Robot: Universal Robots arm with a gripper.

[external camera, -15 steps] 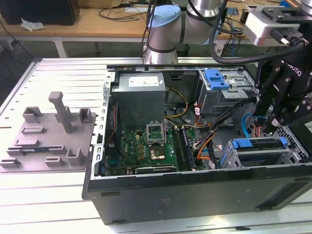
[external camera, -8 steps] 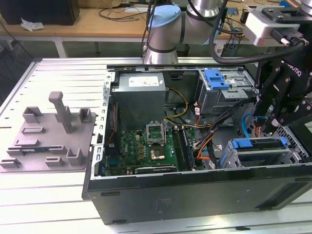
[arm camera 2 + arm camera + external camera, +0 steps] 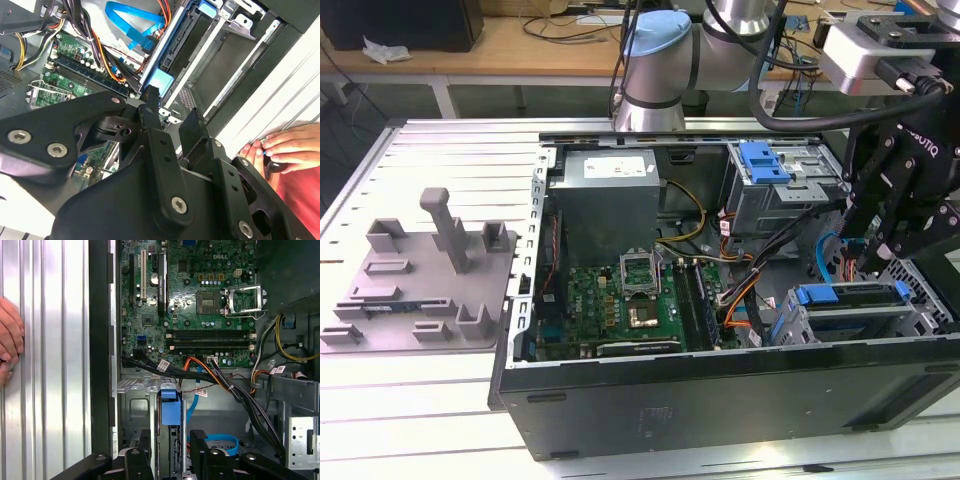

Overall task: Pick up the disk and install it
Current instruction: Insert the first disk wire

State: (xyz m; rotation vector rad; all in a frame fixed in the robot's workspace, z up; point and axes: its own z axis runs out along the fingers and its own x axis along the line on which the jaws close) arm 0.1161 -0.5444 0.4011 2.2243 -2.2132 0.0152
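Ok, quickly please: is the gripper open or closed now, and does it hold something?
Gripper: open, holding nothing, over the disk that sits in its bay.

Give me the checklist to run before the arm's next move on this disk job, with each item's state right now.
1. Gripper open: ok. The jaws stand apart with nothing between them.
2. Disk in the drive cage: ok. It stands in the slot under the gripper.
3. Disk pushed fully home: cannot tell.
4. Blue cable out of the gripper's way: cannot tell. It runs close by the cage.
5. Person's hand off the table: not ok. It rests beside the case.
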